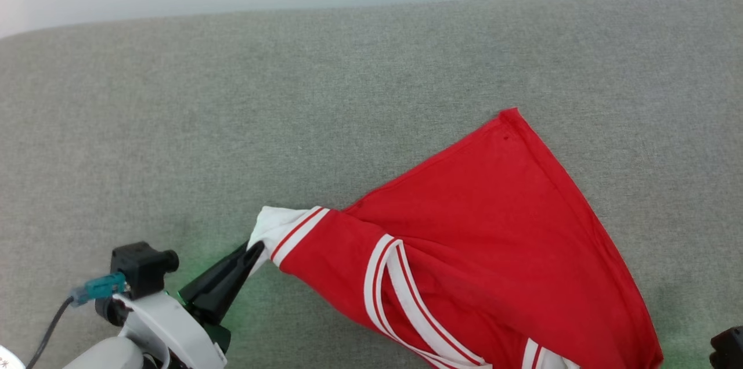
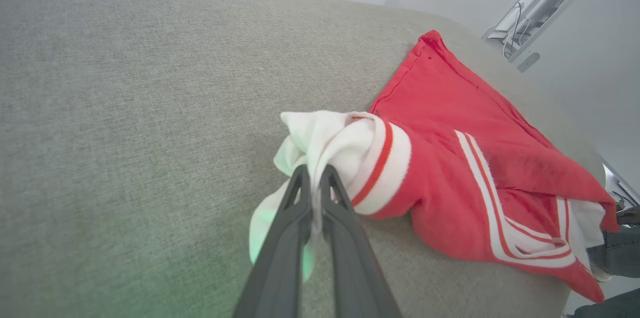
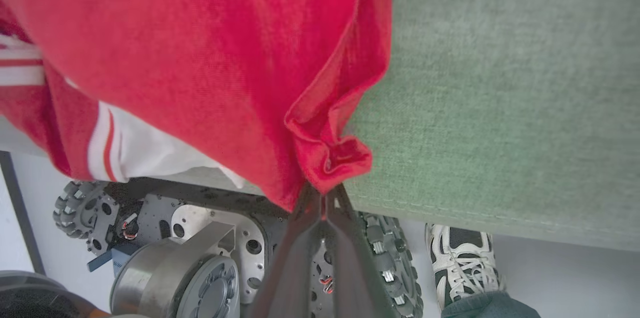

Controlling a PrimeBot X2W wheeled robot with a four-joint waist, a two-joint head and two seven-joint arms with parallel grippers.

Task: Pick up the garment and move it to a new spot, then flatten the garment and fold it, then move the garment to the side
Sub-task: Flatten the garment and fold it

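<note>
Jaws of the left gripper (image 2: 314, 178) are nearly closed, pinching the garment (image 1: 493, 230) by its white sleeve. The right gripper (image 3: 324, 198) clamps tight on a bunched red corner.

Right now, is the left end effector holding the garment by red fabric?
No, the left end effector pinches the white sleeve of the garment.

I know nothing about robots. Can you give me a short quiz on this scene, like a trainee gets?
1. True or false: the left claw is shut on white cloth of the garment.
2. What does the right claw pinch? A) a red edge of the garment B) a towel C) nothing
3. Fill in: the garment's white trim bands carry ____ stripes.
Key: 1 true; 2 A; 3 red.
</note>
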